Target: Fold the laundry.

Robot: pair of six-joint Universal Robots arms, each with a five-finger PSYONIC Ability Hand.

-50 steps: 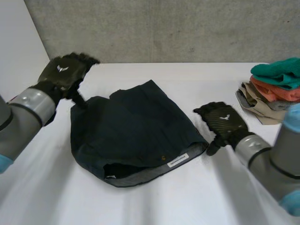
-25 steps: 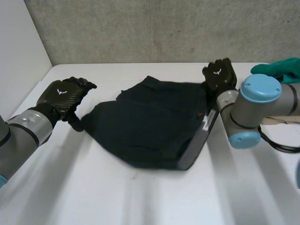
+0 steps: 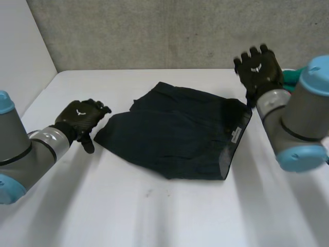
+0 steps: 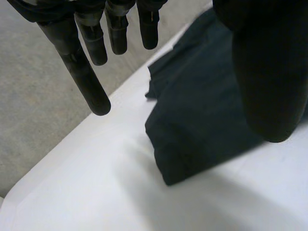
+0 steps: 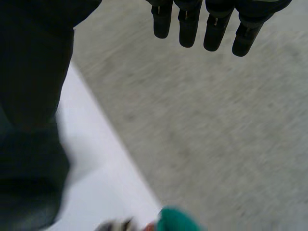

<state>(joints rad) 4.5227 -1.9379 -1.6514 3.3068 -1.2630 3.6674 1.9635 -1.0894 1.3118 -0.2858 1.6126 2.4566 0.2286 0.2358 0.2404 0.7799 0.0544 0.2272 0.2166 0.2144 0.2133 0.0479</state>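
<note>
grey concrete wall [image 3: 154, 31] rises behind the bare white tabletop [image 3: 169, 216]. a dark navy cloth garment [image 3: 175, 134] lies flat at its middle, seemingly doubled over, its labelled hem to the right, laid out, i judge, ready for another fold. just off the garment's left corner the left robot hand [image 3: 82, 117] hangs loose and straight-fingered, holding nothing. above the garment's far right corner the right robot hand [image 3: 258, 67] is spread wide and empty. a teal cloth [image 5: 175, 220] sits right of the garment.
</note>
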